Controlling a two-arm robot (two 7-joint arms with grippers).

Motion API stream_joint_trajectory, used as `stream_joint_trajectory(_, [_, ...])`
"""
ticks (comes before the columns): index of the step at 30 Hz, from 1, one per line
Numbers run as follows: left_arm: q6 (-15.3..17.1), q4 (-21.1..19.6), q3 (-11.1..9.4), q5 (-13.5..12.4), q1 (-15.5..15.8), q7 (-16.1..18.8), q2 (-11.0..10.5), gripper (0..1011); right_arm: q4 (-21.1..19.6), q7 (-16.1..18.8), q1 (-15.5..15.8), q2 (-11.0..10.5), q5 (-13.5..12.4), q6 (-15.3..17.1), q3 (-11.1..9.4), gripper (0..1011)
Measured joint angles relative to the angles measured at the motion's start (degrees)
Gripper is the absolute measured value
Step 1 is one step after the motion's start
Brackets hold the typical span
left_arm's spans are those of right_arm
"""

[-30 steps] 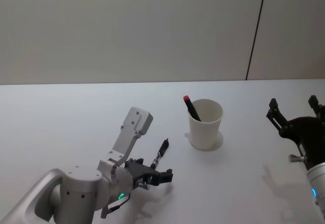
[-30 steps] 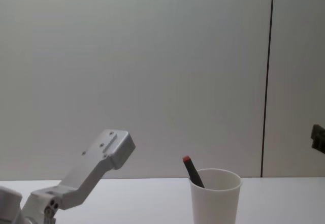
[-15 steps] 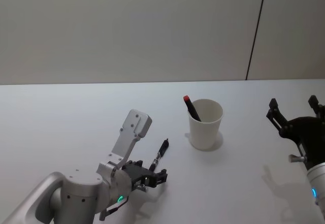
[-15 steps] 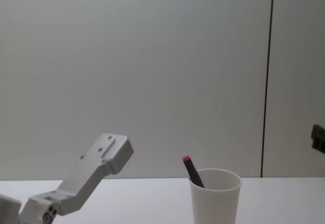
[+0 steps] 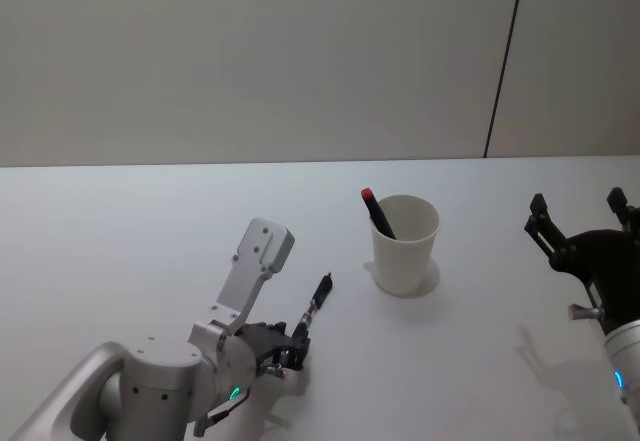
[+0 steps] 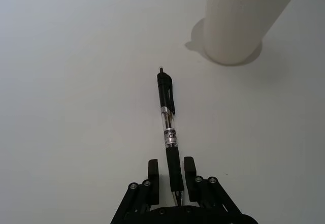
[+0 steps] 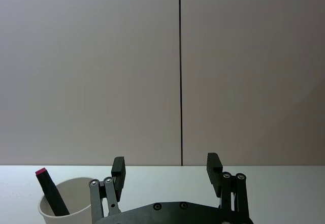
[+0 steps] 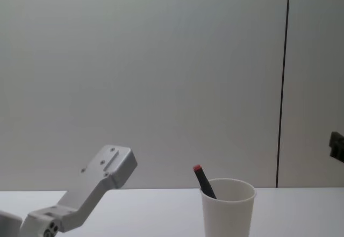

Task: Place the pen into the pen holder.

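Left wrist view: left gripper (image 6: 171,163) astride the pen (image 6: 167,117) tip, jaws apart.

The left tool (image 5: 297,343) sits low at seven o'clock, fingers (image 6: 153,169) narrowly parted, aimed toward one o'clock; the right tool (image 5: 578,206) hangs at three o'clock, fingers spread wide.

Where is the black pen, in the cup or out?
Out. The black pen lies flat on the table, apart from the cup, straddled by the open left gripper.
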State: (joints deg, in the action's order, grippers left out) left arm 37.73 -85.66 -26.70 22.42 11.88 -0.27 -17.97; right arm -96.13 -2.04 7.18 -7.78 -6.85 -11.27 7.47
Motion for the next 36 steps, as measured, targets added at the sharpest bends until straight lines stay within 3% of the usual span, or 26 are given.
stream_joint_trajectory(3, [0.4, 0.4, 0.0, -0.3, 0.1, 0.0, 0.2, 248, 0.0, 0.0, 0.0, 0.0, 0.0, 0.0, 0.0, 1001])
stream_joint_trajectory(9, [1.0, 1.0, 0.0, -0.9, 0.4, 0.0, 0.5, 112, 0.0, 0.0, 0.0, 0.0, 0.0, 0.0, 0.0, 1002])
stream_joint_trajectory(26, [2.4, 2.0, -0.2, -3.1, 0.9, 0.1, 1.4, 112, 0.0, 0.0, 0.0, 0.0, 0.0, 0.0, 0.0, 1002])
stream_joint_trajectory(36, [-0.5, 0.3, -0.2, -4.5, -0.7, 2.1, 0.7, 112, 0.0, 0.0, 0.0, 0.0, 0.0, 0.0, 0.0, 1002])
